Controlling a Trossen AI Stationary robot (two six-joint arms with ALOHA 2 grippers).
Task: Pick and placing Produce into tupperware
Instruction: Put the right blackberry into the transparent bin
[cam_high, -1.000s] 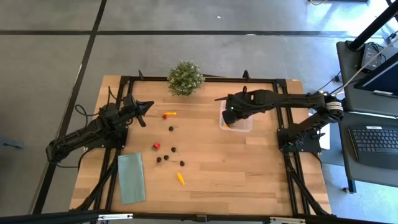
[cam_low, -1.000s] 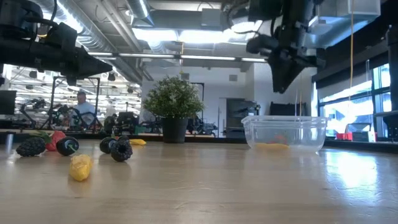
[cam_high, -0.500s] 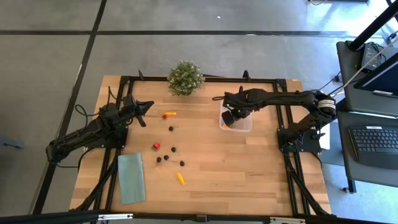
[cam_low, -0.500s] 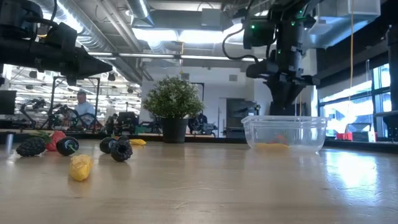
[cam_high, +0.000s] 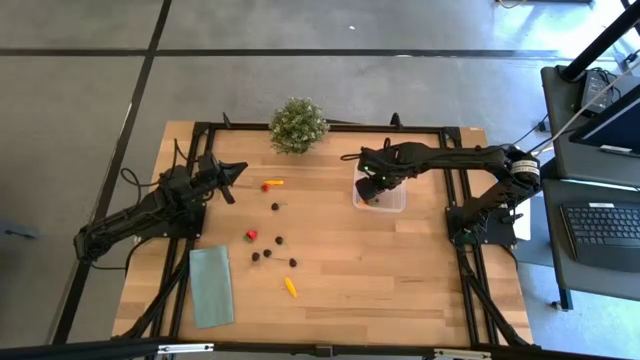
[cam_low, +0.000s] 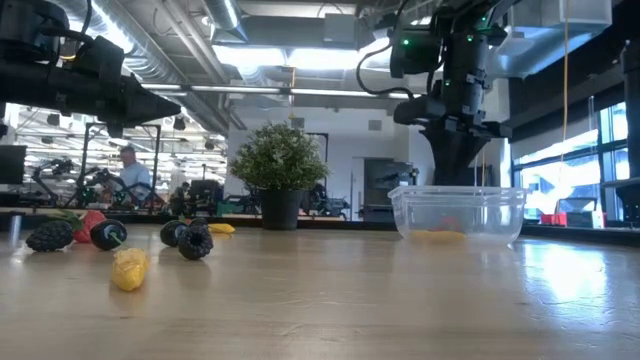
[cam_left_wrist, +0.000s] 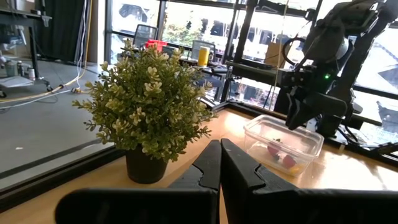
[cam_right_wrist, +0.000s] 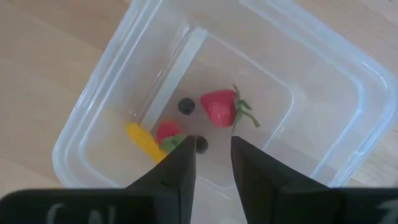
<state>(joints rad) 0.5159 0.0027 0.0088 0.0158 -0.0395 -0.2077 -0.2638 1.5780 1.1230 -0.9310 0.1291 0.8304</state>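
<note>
The clear tupperware (cam_high: 398, 204) stands at the table's right; it also shows in the low view (cam_low: 460, 212). In it lie a red strawberry (cam_right_wrist: 219, 107), a small red piece (cam_right_wrist: 166, 132), a yellow piece (cam_right_wrist: 143, 142) and two dark balls (cam_right_wrist: 186, 106). My right gripper (cam_right_wrist: 212, 162) hangs just above the box, points down into it, and is open and empty. More produce lies at the table's middle: a red and yellow pair (cam_high: 270, 184), dark balls (cam_high: 275, 206), a red piece (cam_high: 251, 234) and a yellow piece (cam_high: 289, 287). My left gripper (cam_high: 240, 168) is shut and empty at the far left.
A bushy potted plant (cam_high: 298, 125) stands at the table's far edge, between the two arms. A flat pale-green cloth (cam_high: 211, 285) lies at the near left. Bare wood lies near the front and right of the scattered produce.
My right gripper has straightened from a slight tilt until it points down, and has gone down toward the tupperware until its fingers hang just over the box. The box and the produce on the table have stayed where they were.
</note>
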